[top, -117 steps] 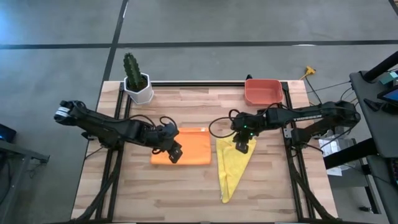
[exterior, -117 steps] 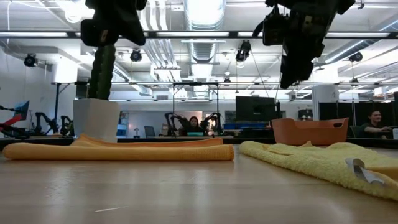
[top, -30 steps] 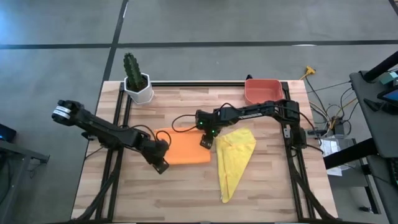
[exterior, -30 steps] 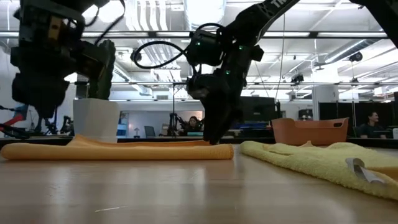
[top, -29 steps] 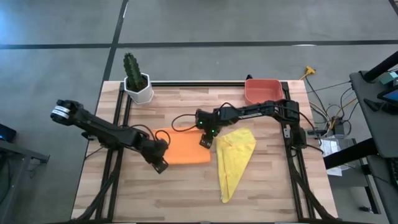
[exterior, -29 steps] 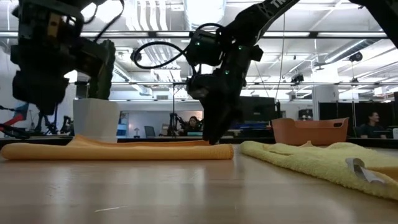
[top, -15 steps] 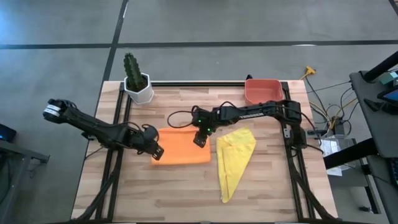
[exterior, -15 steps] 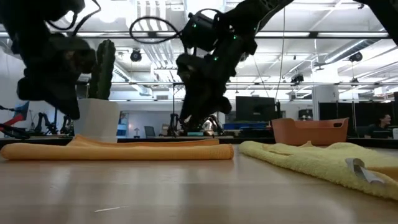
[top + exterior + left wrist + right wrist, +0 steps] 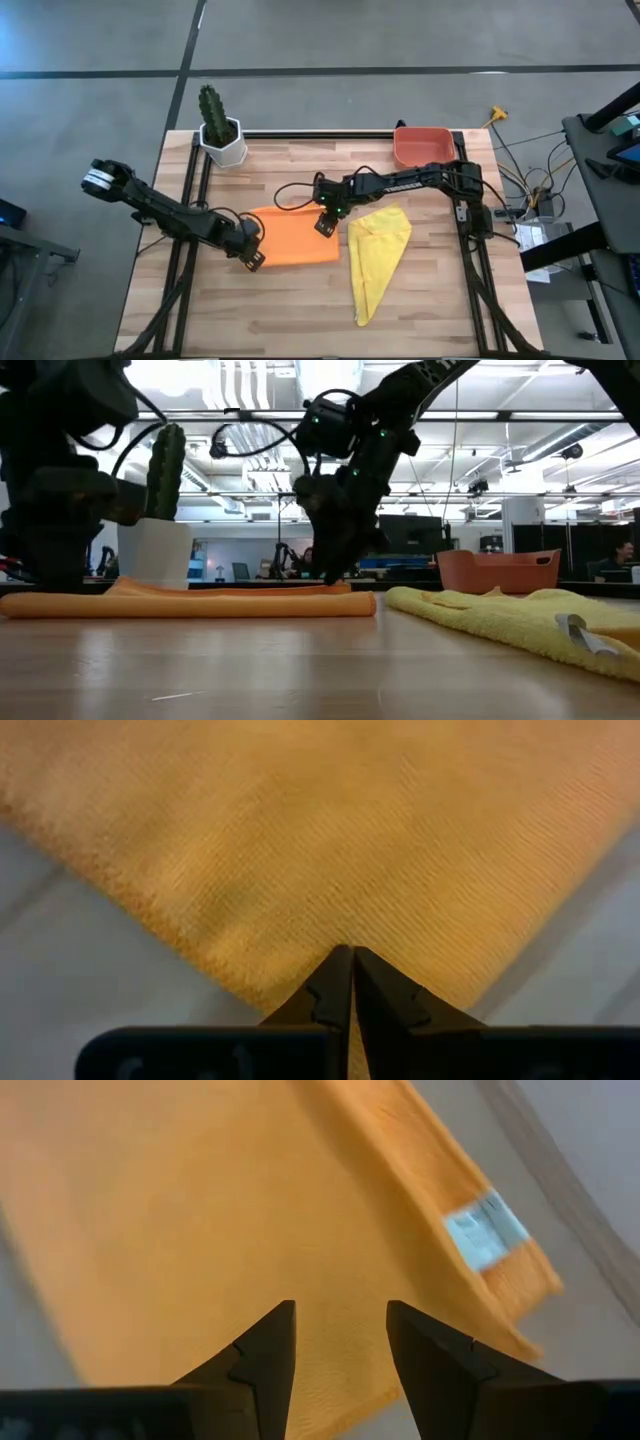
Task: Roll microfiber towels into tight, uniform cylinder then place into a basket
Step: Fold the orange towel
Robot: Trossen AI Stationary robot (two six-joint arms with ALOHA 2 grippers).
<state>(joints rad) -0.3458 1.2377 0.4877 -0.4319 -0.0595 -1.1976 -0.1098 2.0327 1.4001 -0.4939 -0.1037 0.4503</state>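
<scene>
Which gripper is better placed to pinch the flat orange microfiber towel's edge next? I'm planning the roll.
Right. The right gripper hovers open over the orange microfiber towel; the left gripper is shut at its corner.

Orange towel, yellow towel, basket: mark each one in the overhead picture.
orange towel (image 9: 300, 236), high view, middle of its flat surface.
yellow towel (image 9: 376, 255), high view, middle of the cloth.
basket (image 9: 421, 134), high view, far rim of the salmon-red bin.

Light wooden table (image 9: 300, 300), planked, black-framed. White faceted pot with green cactus (image 9: 220, 130) stood at the far corner, well beyond the left claw. Yellow cable end (image 9: 497, 115) seen on grey floor, far past the right claw. Monitors and seated people noted in the room behind (image 9: 610, 560).
</scene>
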